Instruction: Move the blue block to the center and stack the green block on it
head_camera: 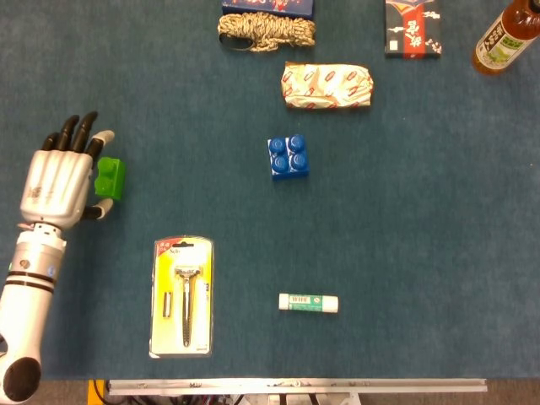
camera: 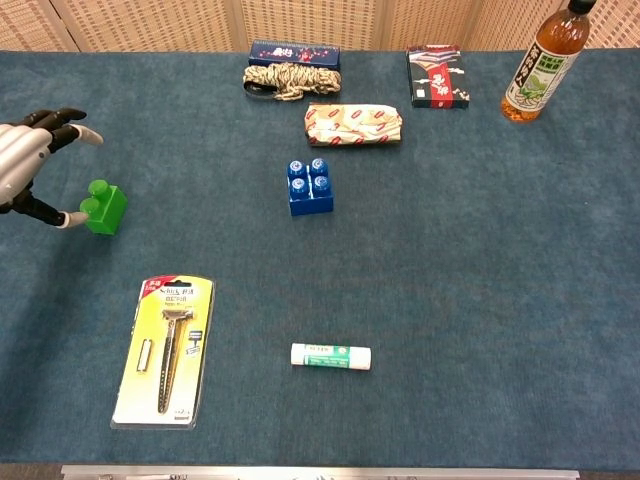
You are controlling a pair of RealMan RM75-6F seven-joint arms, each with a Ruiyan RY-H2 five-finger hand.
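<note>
Presently: left hand (head_camera: 61,181) fingers spread, grasping nothing, just beside green block (head_camera: 110,178), blue block (head_camera: 288,157) well apart mid-table.

The head view looks straight down on the desk (head_camera: 439,253); the chest view looks across it from the front, lower, sharing the same surface.

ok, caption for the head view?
Left hand open beside the green block; blue block sits mid-table.
</note>
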